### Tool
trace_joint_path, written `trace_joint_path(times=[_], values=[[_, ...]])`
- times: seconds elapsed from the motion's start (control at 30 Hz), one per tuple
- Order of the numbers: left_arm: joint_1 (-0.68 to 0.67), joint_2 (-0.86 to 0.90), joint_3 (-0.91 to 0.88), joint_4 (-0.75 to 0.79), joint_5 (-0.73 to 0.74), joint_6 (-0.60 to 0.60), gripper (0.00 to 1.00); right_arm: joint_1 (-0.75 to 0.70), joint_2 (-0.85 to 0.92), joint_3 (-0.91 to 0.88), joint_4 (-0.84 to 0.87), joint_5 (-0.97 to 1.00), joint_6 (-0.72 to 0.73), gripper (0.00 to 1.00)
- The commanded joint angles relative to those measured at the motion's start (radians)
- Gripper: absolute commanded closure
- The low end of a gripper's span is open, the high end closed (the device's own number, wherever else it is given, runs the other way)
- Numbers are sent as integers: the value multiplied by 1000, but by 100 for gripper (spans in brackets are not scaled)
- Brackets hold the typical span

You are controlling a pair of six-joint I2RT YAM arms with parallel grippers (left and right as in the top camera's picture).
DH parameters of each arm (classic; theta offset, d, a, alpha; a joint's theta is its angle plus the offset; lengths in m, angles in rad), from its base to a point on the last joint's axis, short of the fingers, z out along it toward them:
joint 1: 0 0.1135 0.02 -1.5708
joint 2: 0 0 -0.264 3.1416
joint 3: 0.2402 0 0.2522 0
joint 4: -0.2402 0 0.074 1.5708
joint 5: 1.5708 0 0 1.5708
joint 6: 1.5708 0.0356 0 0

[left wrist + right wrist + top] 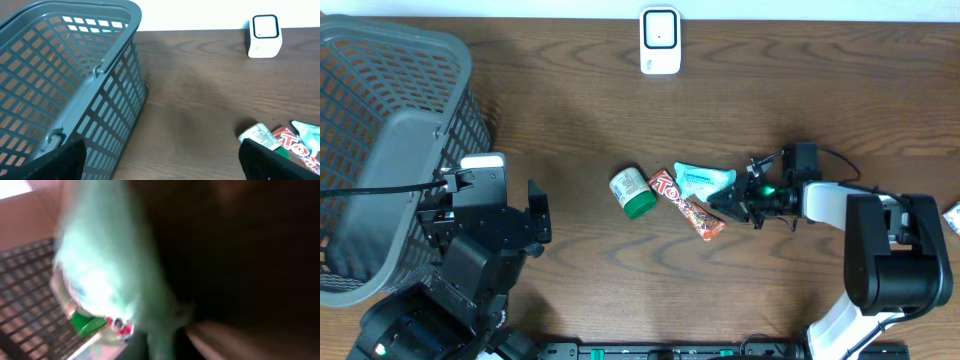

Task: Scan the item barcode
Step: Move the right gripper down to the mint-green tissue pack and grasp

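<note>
The task is being judged as only at its start: no item is being presented yet to the white boxy scanner (660, 41), which is standing at the far edge of the dark wooden table (570, 120), well apart from the goods. The mint-green packet (705, 180), a soft crinkled pouch, is lying near the middle of the table and is being met at its right edge by the right gripper (728, 203). The jaws are looking drawn together there, but from the blurred wrist view it cannot be told whether the packet is really being pinched. The left gripper (540, 212) is standing wide open and empty beside the grey plastic mesh basket (380, 120). A glossy red candy bar (688, 206) and a small round bottle with a green cap (633, 192) are lying just beside the packet. Lifting, turning and scanning are being left to do.
</note>
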Motion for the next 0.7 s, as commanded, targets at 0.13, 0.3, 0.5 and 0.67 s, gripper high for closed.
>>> trace_joint_path(times=[0.13,0.3,0.5,0.67], values=[[3,-3,6,-3,-12,-4,2,-5,67,-69,-2,428,23,99],[3,-3,6,-3,-12,-5,2,-3,-21,-69,-11,451,-45,85],[3,-3,6,-3,-12,-5,2,-3,-118,-69,-100,496,-72,26],[3,-3,6,-3,-12,-4,2,-3,-128,-73,-119,605,-71,4]])
